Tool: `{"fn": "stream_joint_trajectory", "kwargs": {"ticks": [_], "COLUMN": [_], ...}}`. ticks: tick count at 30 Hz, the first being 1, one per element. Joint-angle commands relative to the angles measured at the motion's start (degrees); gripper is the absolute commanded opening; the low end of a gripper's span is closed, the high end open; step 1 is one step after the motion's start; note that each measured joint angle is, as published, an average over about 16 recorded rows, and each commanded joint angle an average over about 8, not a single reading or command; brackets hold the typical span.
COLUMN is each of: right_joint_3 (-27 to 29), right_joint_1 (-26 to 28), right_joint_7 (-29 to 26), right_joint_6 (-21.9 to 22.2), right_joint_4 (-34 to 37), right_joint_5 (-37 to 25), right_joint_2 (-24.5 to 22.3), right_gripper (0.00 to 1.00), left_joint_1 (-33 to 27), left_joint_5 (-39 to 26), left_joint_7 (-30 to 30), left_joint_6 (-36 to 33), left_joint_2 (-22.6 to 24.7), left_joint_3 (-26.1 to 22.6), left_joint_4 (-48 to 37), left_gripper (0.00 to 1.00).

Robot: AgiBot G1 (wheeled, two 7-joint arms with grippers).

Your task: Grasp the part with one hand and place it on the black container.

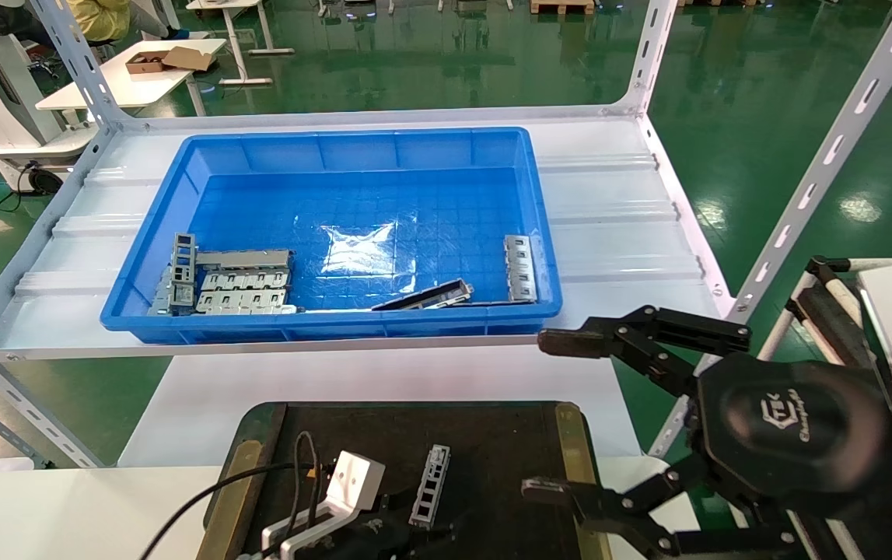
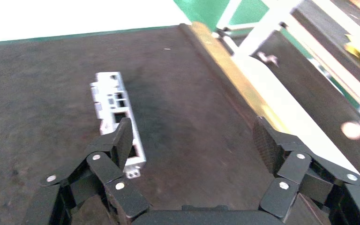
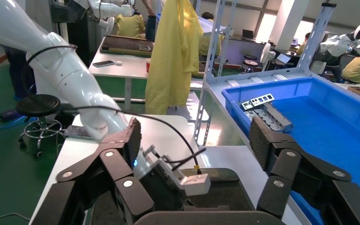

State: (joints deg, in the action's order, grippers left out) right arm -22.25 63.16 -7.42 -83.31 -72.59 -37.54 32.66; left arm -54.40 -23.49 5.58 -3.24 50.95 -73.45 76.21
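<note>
The part [image 1: 430,486], a small silver bar with window cutouts, lies flat on the black container [image 1: 492,443] near my body. It also shows in the left wrist view [image 2: 115,108]. My left gripper [image 2: 192,140] is open and empty just above the container. One of its fingers [image 2: 122,140] stands in front of the part's near end, and the part lies outside the jaws. My right gripper [image 1: 550,416] is open and empty, held in the air off the container's right edge. It also shows in the right wrist view [image 3: 194,140].
A deep blue bin [image 1: 337,148] stands on the shelf behind, holding several grey metal pieces [image 1: 236,284] at its front left, a dark strip [image 1: 424,296] and one piece [image 1: 520,268] at the right. Slotted shelf posts [image 1: 819,171] rise at the right.
</note>
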Motion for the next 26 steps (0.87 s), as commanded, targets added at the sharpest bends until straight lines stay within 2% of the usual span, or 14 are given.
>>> {"fn": "stream_joint_trajectory", "kwargs": {"ticks": [1, 16, 22, 26], "right_joint_3": [0.0, 0.0, 0.0, 0.0], "right_joint_1": [0.0, 0.0, 0.0, 0.0], "right_joint_7": [0.0, 0.0, 0.0, 0.0], "right_joint_6": [0.0, 0.0, 0.0, 0.0], "right_joint_4": [0.0, 0.0, 0.0, 0.0], "right_joint_5": [0.0, 0.0, 0.0, 0.0], "right_joint_2": [0.0, 0.0, 0.0, 0.0], "right_gripper": [1.00, 1.00, 1.00, 1.00], "left_joint_1": [-0.5, -1.6, -2.1, -2.4], "left_joint_5": [-0.7, -2.0, -1.5, -1.4], "left_joint_7": [-0.6, -11.2, -14.8, -15.8], "left_joint_6": [-4.1, -30.0, -37.3, -39.5], "left_joint_2": [-1.8, -11.6, -13.8, -14.4], "left_joint_3": [0.0, 5.7, 7.4, 7.8], "left_joint_4": [0.0, -5.1, -7.4, -8.2], "left_gripper": [1.00, 1.00, 1.00, 1.00]}}
